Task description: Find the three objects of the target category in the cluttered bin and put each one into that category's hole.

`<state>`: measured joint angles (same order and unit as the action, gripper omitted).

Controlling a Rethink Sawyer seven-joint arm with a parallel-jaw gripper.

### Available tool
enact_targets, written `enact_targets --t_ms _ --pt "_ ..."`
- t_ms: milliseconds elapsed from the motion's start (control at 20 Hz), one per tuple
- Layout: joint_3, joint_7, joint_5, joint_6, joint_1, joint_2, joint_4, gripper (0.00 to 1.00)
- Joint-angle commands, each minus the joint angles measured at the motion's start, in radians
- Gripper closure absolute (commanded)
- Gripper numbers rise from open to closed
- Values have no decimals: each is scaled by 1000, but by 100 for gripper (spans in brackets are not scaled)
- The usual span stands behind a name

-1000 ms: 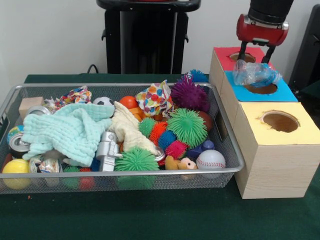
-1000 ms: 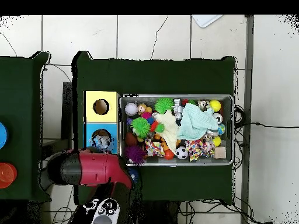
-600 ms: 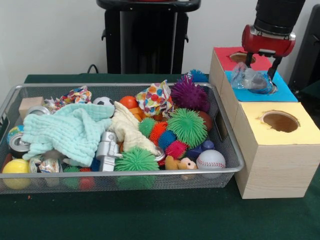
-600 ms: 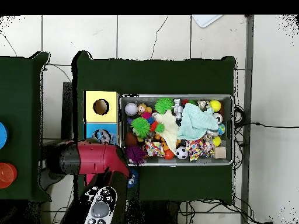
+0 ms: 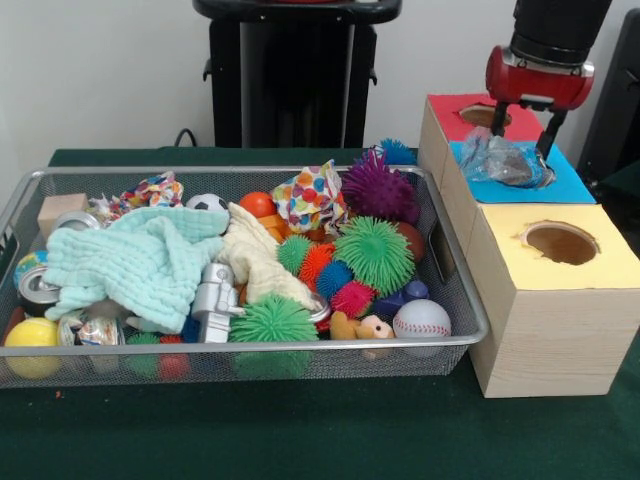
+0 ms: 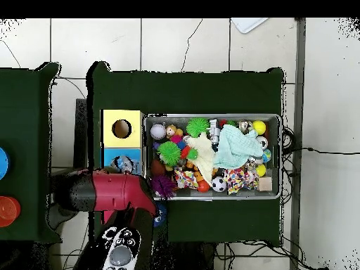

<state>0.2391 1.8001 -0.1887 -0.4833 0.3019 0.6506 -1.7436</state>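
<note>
A crumpled clear plastic bag (image 5: 503, 160) lies over the hole of the blue-topped box (image 5: 570, 186), between the red-topped box (image 5: 450, 108) and the yellow-topped box (image 5: 580, 262), right of the crowded wire bin (image 5: 455, 290). The gripper (image 5: 524, 128) hangs upright above it, fingers spread, apparently clear of the bag.

We see a counter (image 5: 300, 430) with dark green cloth carrying a wire bin (image 5: 455, 290) and, at its three o'clock, touching wooden boxes (image 5: 545, 330)
</note>
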Motion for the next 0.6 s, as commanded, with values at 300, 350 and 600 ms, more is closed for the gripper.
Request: enact_targets --t_ms 300,350,600 --pt "-135 52 -1 -39 -65 193 -265 0" --pt "-144 40 -7 -62 -72 217 -288 0" --pt "-225 12 -50 -45 -129 320 -448 0"
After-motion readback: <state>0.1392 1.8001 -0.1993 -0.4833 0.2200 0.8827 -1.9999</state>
